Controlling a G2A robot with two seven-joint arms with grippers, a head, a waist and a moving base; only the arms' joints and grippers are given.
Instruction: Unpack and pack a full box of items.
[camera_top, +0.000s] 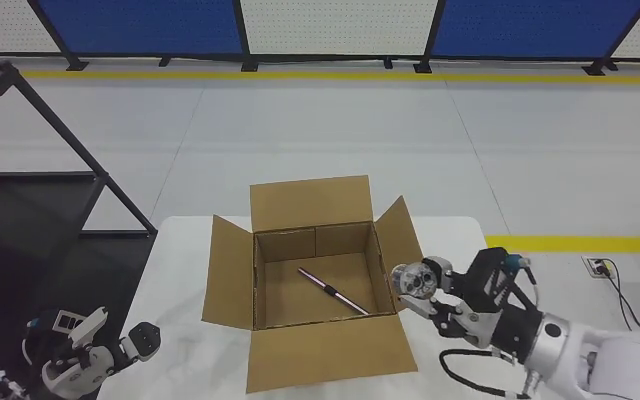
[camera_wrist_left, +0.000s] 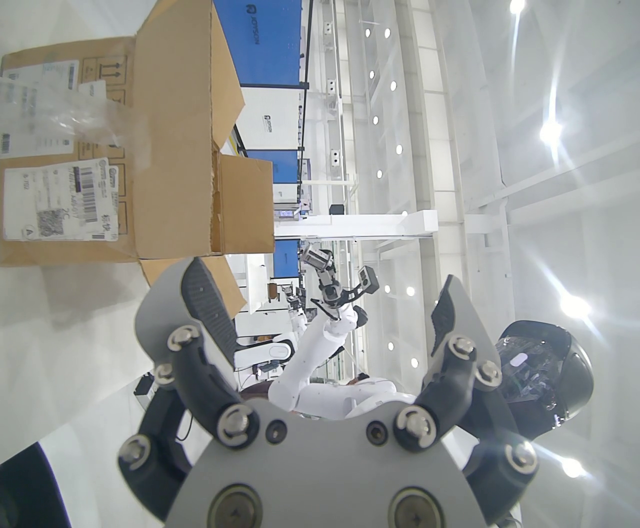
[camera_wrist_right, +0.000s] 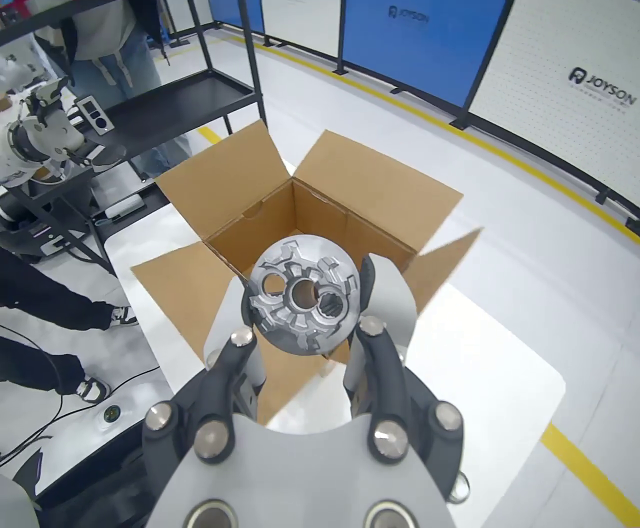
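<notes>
Top view: open cardboard box (camera_top: 310, 203) at frame centre on a white table (camera_top: 180, 300), with a thin metal rod (camera_top: 333, 291) lying diagonally on its floor. The right gripper (camera_top: 415, 288), right of centre over the box's right flap, clamps a toothed metal disc (camera_wrist_right: 300, 295). The left gripper (camera_wrist_left: 324, 287), at lower left of the frame, has its fingers spread apart.

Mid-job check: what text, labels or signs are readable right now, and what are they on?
Labels on the cardboard box side: barcodes and fine print, too small to read.
Box handling symbols: pictograms, no words.
White panel and blue panel: a brand logo each, left unquoted.
Metal part: no marking visible.
</notes>
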